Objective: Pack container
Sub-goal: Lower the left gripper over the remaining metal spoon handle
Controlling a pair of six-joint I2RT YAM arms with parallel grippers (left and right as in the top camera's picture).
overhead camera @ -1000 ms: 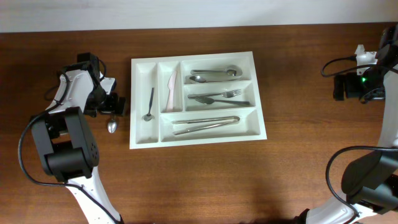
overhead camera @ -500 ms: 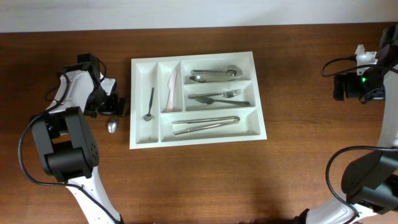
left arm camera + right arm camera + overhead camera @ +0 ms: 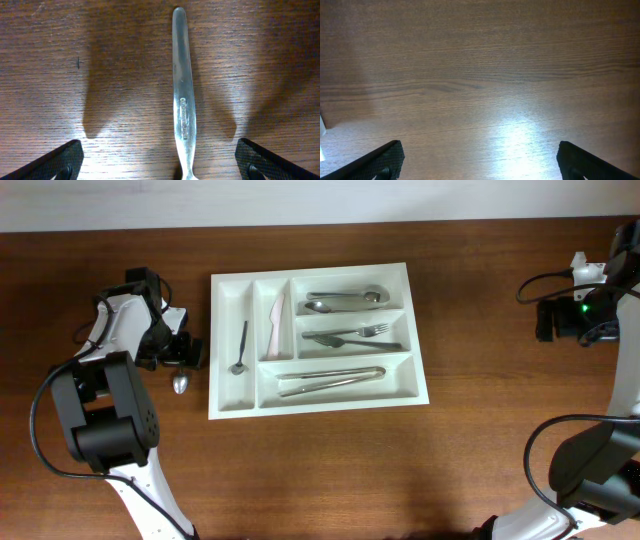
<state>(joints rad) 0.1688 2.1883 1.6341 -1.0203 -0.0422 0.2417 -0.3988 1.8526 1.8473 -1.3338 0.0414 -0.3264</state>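
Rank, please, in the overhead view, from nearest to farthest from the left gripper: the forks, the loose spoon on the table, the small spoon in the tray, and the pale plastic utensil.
From the left gripper:
1. Loose spoon, on the table beside it, outside the container.
2. Small spoon, in the leftmost narrow compartment.
3. Pale plastic utensil, in the next narrow compartment.
4. Forks, in the middle long compartment.

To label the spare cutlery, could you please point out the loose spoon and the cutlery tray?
Loose spoon (image 3: 183,90), left wrist view, middle of its handle.
Cutlery tray (image 3: 228,395), overhead view, bare floor of its leftmost compartment.
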